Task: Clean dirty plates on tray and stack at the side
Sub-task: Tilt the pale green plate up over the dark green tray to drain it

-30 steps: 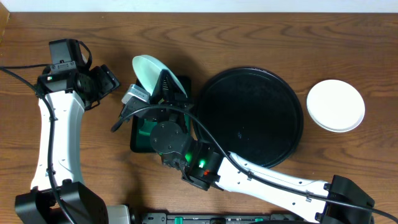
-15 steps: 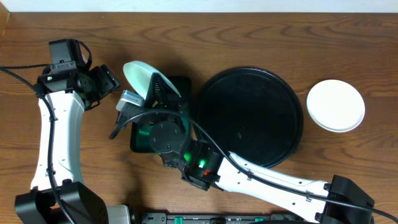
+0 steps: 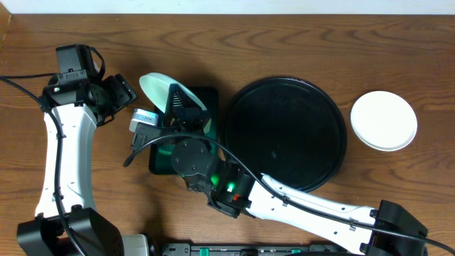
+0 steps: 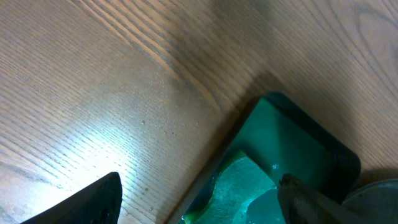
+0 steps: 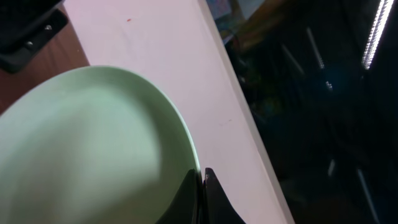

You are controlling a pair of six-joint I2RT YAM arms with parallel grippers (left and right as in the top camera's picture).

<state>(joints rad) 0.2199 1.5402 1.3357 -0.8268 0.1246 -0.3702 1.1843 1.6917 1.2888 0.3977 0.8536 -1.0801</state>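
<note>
From overhead, the right arm is reaching from the near right corner of the tabletop [image 3: 284, 43], crossing the near left rim of the black tray [image 3: 284, 80]. It is ending over the green tray [image 3: 210, 96], which is sitting left of centre, just beside the black tray. The right gripper [image 3: 178, 103] is holding the tilted plate [image 3: 153, 85] above the green tray's far left corner, with the plate standing steeply on edge. The stacked plates [image 3: 384, 121] are lying near the right edge, apart from the black tray.

The right wrist camera is showing what the overhead view cannot. The right gripper [image 5: 200, 186] is clenched tight, its two fingers pinching the rim of the tilted plate [image 5: 93, 143], whose face is looking pale green here.

The left gripper [image 3: 122, 94] is hanging near the far left of the tabletop, just left of the tilted plate. Only its own camera is making its state clear: the left gripper [image 4: 199, 182] is spread wide and grasping nothing. Its fingers [image 4: 87, 202] are framing bare wood and a corner of the green tray [image 4: 292, 134], where a lighter green pad [image 4: 239, 180] is lying inside.
</note>
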